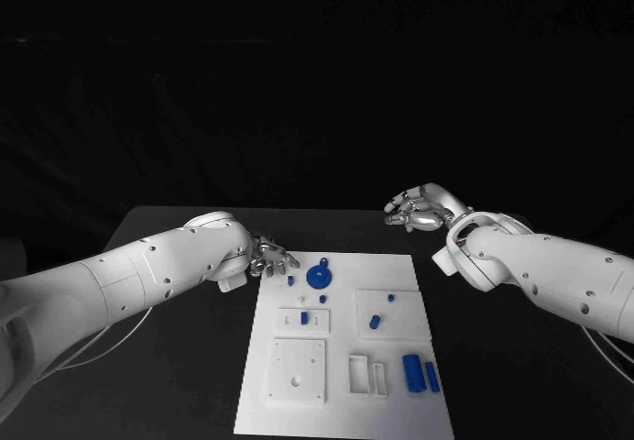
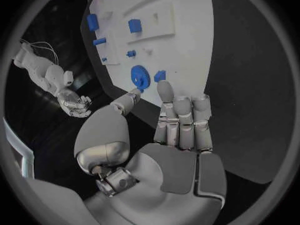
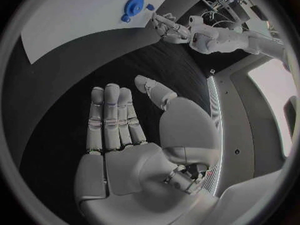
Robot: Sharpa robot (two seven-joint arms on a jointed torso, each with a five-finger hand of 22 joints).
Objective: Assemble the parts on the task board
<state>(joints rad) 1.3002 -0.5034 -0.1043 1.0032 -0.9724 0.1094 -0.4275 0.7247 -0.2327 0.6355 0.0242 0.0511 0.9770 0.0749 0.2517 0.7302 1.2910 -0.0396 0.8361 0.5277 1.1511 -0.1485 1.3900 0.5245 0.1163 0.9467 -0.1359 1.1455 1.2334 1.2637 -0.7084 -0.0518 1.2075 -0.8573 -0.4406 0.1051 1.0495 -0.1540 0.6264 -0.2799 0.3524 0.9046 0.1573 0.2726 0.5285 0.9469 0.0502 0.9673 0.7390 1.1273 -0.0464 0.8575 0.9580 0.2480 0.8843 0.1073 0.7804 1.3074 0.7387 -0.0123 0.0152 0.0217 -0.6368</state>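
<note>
The white task board [image 1: 397, 275] lies in the middle of the black table. A blue gear [image 1: 319, 275] sits near its far edge, with a small blue part [image 1: 290, 281] beside it. Other blue parts lie further down: one in a small plate [image 1: 304, 318], one [image 1: 374, 321] mid-board, two long ones [image 1: 420, 373] near the right edge. My left hand [image 1: 268, 258] hovers at the board's far left corner, fingers apart, holding nothing; its fingertips [image 2: 165, 90] reach close to the gear [image 2: 140, 77]. My right hand [image 1: 420, 209] is off the board beyond its far right corner, fingers bent [image 3: 111, 120], empty.
White raised plates [image 1: 299, 369] and a slotted block [image 1: 368, 375] stand on the board's near half. Black table [image 1: 172, 367] lies on both sides of the board. In the right wrist view the board [image 3: 75, 15] lies ahead of the hand.
</note>
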